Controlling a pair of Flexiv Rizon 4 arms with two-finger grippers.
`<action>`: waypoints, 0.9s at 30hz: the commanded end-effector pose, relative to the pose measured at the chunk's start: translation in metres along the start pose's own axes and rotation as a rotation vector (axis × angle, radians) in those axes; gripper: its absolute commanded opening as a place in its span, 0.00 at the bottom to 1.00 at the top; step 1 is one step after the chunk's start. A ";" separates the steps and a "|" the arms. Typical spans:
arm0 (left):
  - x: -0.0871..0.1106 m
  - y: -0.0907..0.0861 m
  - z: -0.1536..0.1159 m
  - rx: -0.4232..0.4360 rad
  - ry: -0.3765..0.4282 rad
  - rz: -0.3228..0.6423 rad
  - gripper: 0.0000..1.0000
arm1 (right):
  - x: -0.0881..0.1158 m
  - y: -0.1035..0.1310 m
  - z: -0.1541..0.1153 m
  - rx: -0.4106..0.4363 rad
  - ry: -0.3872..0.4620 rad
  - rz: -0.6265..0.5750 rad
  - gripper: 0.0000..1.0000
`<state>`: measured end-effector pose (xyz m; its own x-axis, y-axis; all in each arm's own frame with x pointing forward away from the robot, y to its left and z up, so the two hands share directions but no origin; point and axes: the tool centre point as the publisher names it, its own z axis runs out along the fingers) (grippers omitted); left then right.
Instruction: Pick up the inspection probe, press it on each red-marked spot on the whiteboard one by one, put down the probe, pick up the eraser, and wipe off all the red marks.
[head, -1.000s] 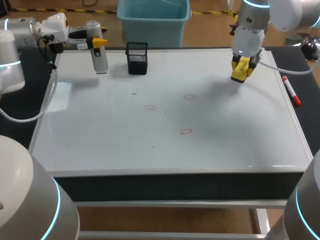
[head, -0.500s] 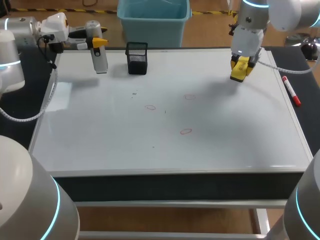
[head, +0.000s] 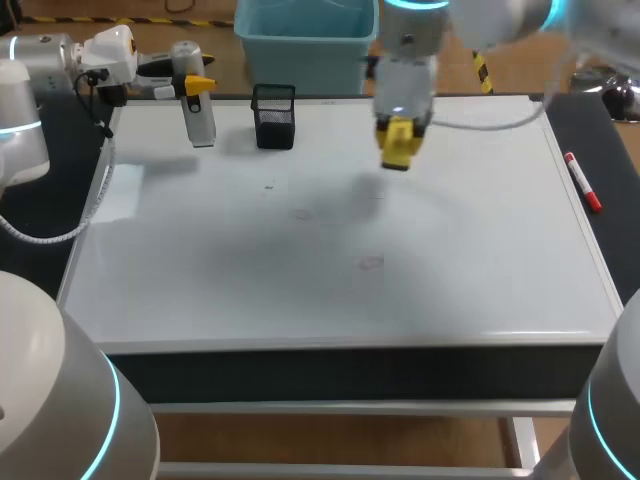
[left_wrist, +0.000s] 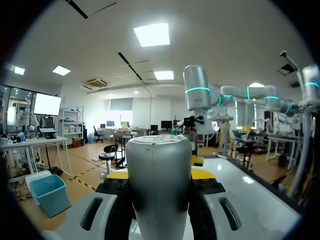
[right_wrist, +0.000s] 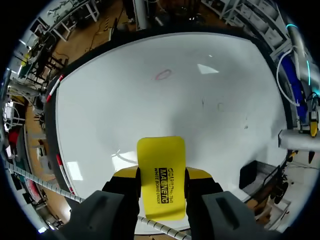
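Black mesh cup (head: 274, 117) on whiteboard (head: 250, 290)

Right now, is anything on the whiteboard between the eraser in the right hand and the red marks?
Nothing visible does. The right hand holds the eraser above the whiteboard, which lies bare up to the red mark ahead. The black pen holder stands off to one side.
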<state>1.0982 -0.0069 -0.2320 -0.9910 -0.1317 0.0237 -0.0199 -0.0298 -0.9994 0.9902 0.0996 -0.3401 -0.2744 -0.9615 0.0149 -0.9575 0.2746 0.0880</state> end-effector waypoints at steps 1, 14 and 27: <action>-0.002 0.000 0.000 0.002 0.005 -0.001 0.00 | -0.040 0.019 0.017 0.014 0.081 -0.037 0.00; -0.002 0.000 0.000 0.002 0.005 -0.001 0.00 | -0.129 0.052 0.047 -0.040 0.066 -0.117 0.00; -0.002 0.000 0.000 0.002 0.005 -0.001 0.00 | -0.159 0.065 0.070 -0.093 0.066 -0.124 0.00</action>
<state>1.0983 -0.0070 -0.2322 -0.9910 -0.1317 0.0236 -0.0198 -0.0301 -0.9994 0.9591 0.2636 -0.4001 -0.1499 -0.9887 0.0072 -0.9729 0.1488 0.1770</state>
